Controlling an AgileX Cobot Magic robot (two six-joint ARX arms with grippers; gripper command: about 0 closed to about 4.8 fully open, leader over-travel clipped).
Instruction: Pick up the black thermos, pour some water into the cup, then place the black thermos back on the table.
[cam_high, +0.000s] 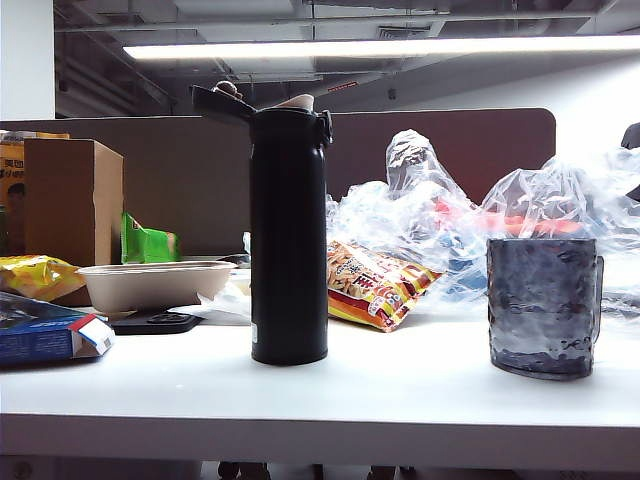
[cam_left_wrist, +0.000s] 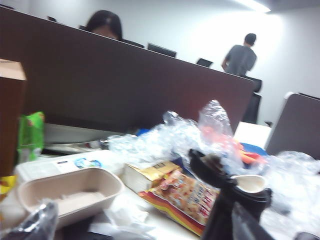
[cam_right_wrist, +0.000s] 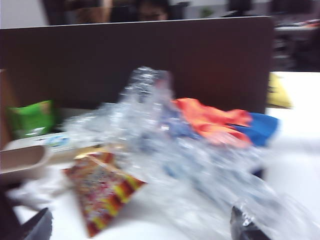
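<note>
The tall, slim, matte-black cylindrical thermos (cam_high: 289, 235) was seen standing upright on the broad white worktop (cam_high: 400, 395), its hinged flip lid raised and its pale spout exposed. It serves as the landmark here. To the right of the thermos, well apart from it and equally near the front edge, stood the short, wide, dark grey-blue cup (cam_high: 543, 305) with a dimpled, hammered-looking surface. Behind the thermos and just to its right, a red-and-yellow printed snack packet (cam_high: 375, 285) was propped up at a slant, and beyond that a heap of crumpled clear plastic wrapping (cam_high: 450, 215) was piled. To the left of the thermos and further back, a shallow beige pulp tray (cam_high: 150, 283) was placed, with a brown cardboard box (cam_high: 70, 200) behind it and a blue carton (cam_high: 45, 335) nearer the front edge.

Neither arm was visible in the exterior view. In the left wrist view, the left pincer (cam_left_wrist: 145, 225) was held near the top of the thermos (cam_left_wrist: 227, 207), its two dark fingertips (cam_left_wrist: 35, 225) spread wide apart and holding nothing. In the blurred right wrist view, the right pincer (cam_right_wrist: 142, 227) was likewise spread wide and empty, raised above the worktop and aimed towards the packet (cam_right_wrist: 102, 192) and the wrapping (cam_right_wrist: 165, 135).
</note>
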